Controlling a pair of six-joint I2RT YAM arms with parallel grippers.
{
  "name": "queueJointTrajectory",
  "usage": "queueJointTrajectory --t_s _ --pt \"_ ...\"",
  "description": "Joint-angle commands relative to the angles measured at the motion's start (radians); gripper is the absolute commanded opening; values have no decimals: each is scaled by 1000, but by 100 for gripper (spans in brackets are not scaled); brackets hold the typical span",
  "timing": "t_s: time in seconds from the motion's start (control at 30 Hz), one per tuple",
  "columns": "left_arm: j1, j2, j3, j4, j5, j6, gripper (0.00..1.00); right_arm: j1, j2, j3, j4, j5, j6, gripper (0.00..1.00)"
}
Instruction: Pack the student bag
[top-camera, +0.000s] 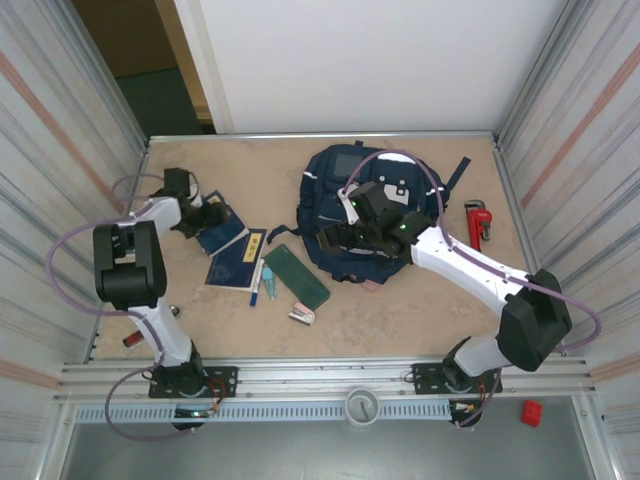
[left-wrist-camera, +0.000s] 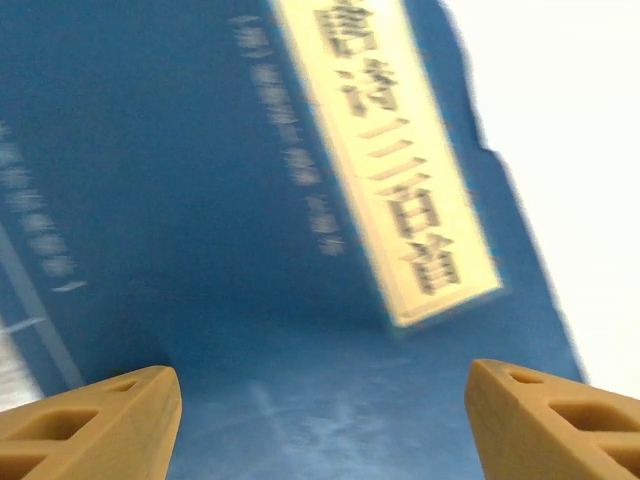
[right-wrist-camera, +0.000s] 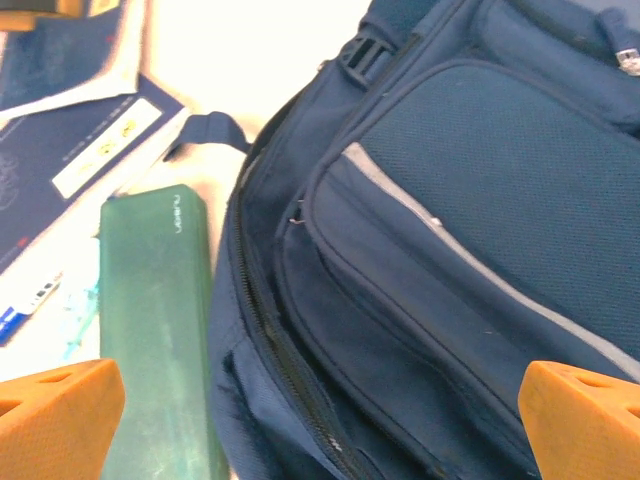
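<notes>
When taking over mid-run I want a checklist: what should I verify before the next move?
1. left fingers open: ok.
2. book lies below and between left fingers: ok.
3. right fingers open, holding nothing: ok.
4. bag under right fingers: ok.
5. bag's main zip open for packing: cannot tell.
6. green case flat beside bag: ok.

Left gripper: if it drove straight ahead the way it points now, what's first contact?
The blue book: its cover lies dead ahead of the open left gripper, with the cream title label just right of centre. The wrist view is blurred, so I can't judge the gap, but it looks close.
</notes>
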Motion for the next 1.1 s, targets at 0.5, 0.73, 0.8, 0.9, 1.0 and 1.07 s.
queueJointTrajectory --t_s 0.5,0.73,0.8,0.9,1.0,1.07 --pt "130 -33 -64 49 -43 -124 87 55 427 361 171 -225 220 96" --pt "116 33 -37 33 63 -93 81 57 616 544 203 -249 324 91" --pt "107 27 -49 39 78 -90 79 57 661 565 249 -248 362 91" --pt "86 24 -58 42 98 -79 77 61 741 627 283 -250 399 88" --pt "65 10 -63 39 92 -64 75 72 835 726 273 -235 407 87" --pt "54 1 -67 42 89 -56 74 75 895 807 262 -239 407 86"
